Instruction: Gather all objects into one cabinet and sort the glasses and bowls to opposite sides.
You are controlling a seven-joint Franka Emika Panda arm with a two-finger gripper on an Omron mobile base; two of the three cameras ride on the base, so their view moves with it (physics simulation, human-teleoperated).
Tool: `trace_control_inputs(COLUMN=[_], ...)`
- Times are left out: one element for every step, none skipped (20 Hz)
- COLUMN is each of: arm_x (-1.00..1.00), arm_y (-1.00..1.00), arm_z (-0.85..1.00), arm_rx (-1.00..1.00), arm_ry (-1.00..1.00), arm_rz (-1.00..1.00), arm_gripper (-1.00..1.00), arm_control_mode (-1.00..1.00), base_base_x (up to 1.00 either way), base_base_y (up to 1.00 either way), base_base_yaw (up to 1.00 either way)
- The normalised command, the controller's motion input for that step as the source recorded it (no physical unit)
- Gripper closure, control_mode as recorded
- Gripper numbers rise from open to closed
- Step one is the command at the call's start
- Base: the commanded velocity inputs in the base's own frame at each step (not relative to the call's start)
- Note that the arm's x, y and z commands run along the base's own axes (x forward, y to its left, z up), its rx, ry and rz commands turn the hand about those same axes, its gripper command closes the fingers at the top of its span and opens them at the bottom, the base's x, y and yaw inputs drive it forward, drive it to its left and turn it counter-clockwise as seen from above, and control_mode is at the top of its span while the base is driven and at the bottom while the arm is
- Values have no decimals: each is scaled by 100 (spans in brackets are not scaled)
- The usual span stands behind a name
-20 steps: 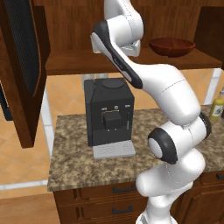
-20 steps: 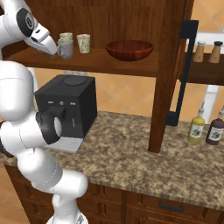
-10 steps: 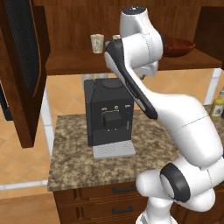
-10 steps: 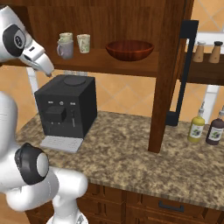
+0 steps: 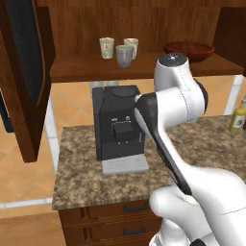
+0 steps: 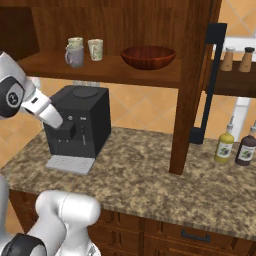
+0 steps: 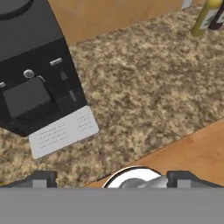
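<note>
Where granite counter [image 6: 150, 165] spans | coffee machine [image 5: 117, 127] stands | tiled wall [image 6: 140, 107]

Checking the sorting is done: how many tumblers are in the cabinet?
3, all on the shelf's left side: grey tumbler in front, two cream tumblers behind it; the bowl sits right.

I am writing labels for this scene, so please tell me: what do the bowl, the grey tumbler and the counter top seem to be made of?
The bowl looks like glazed ceramic or lacquered wood: dark red-brown with a soft sheen. The grey tumbler looks like matte ceramic or stoneware, opaque and plain. The counter top looks like polished granite, speckled brown, tan and black. All is rendered, so these are guesses.
</note>
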Motion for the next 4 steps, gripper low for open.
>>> trace_control_inputs(arm_x=[-100, -100, -100, -100], arm_y=[-27, -26, -27, -26], arm_z=[-100, -100, -100, -99], arm_rx=[-6, -5, -5, -5], arm_ry=[0, 0, 0, 0], arm_rz=[0, 0, 0, 0], arm_gripper=[-100, -100, -100, -100], arm_control_mode=[-100, -100, -100, -100], base_base_x=[0, 0, 0, 0], base_base_y=[0, 0, 0, 0], base_base_yaw=[0, 0, 0, 0])
